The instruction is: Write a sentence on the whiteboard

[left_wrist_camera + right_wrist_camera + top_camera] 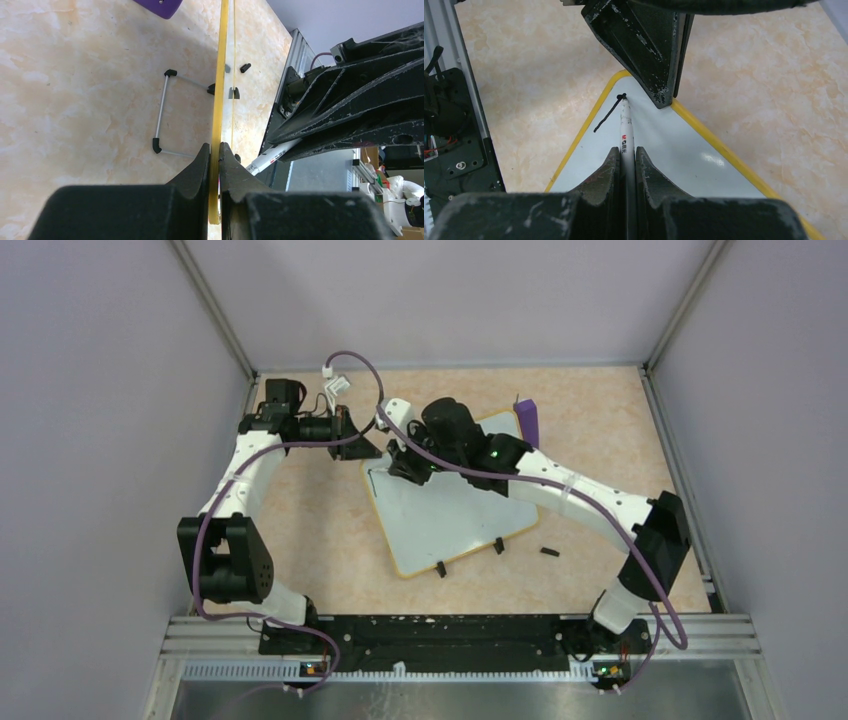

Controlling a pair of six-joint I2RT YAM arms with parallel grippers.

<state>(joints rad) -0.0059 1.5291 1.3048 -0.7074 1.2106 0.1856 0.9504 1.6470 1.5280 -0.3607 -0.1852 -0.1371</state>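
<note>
The whiteboard (450,520) lies tilted on the table, white with a yellow rim. My left gripper (214,146) is shut on its rim (220,75) at the far left corner (370,452). My right gripper (626,150) is shut on a white marker (625,125), whose black tip (623,96) touches the whiteboard (684,150) near that corner. Of the sentence, only one short black stroke (606,114) shows, running down from the tip. The left gripper's fingers (649,45) stand just beyond the tip.
A purple block (527,420) stands at the board's far right corner. A small black cap (548,551) lies on the table to the right of the board's near edge. A wire stand (162,115) sticks out under the board. Walls enclose the table.
</note>
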